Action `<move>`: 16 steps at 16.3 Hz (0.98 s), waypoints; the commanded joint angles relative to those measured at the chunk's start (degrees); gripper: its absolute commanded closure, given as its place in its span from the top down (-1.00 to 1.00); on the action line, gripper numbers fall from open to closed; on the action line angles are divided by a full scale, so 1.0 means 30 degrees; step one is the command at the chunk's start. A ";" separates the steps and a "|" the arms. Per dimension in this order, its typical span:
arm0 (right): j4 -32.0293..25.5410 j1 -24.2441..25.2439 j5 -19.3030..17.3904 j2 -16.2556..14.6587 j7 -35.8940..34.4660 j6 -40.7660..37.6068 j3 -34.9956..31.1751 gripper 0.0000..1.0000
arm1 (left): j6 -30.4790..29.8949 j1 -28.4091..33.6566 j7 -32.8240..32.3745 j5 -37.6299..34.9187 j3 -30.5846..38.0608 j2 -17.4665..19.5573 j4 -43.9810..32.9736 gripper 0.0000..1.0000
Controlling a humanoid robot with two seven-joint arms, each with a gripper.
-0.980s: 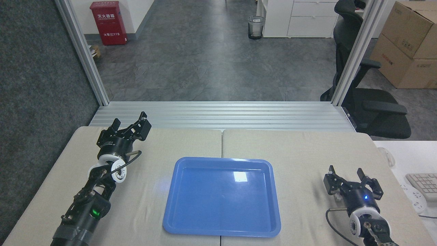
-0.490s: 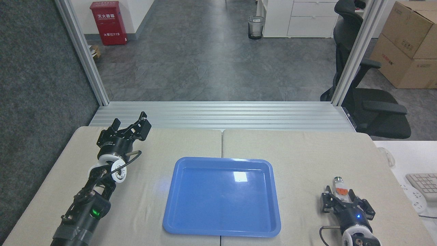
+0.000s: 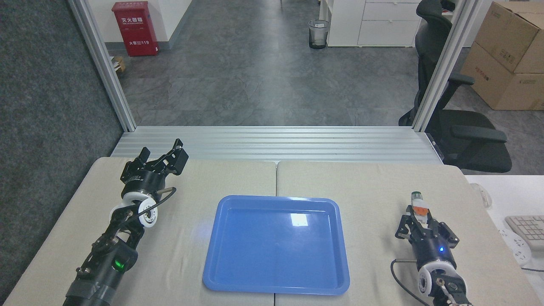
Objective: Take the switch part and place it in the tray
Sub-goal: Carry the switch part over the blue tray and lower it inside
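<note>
The switch part (image 3: 417, 203), a white body with an orange middle and a silver-ringed cap, sticks out forward from my right gripper (image 3: 420, 218). That gripper is shut on it, right of the tray and just above the beige table. The blue tray (image 3: 276, 246) lies flat in the middle of the table with nothing in it. My left gripper (image 3: 163, 156) rests near the table's far left corner, open and holding nothing, well away from the tray.
A ribbed aluminium rail (image 3: 276, 144) runs along the table's far edge. A white side desk at the right carries a keyboard (image 3: 527, 229) and a mouse (image 3: 484, 196). A black office chair (image 3: 463, 136) stands beyond the right corner.
My right gripper went from open and empty to shut on the switch part, then moved forward and slightly left with it. The left arm and the tray have not moved.
</note>
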 commanded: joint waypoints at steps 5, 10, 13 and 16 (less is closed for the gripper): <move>-0.5322 -0.1852 0.6319 0.6099 0.0450 -0.1374 0.6632 -1.00 | 0.0001 0.0000 -0.0018 0.0000 -0.0001 0.0000 0.0000 1.00; -0.4535 0.1397 0.6349 0.5986 0.2844 -0.3246 0.7960 -1.00 | 0.0001 0.0000 -0.0018 0.0000 -0.0001 0.0000 0.0000 1.00; -0.2778 0.2195 0.6378 0.5927 0.3642 -0.3195 0.7755 -1.00 | 0.0001 0.0000 0.0011 0.0000 -0.0001 0.0000 0.0000 1.00; -0.2305 0.1992 0.6291 0.5781 0.3643 -0.2462 0.7608 -0.58 | 0.0001 0.0000 -0.0018 0.0000 -0.0001 0.0000 0.0000 1.00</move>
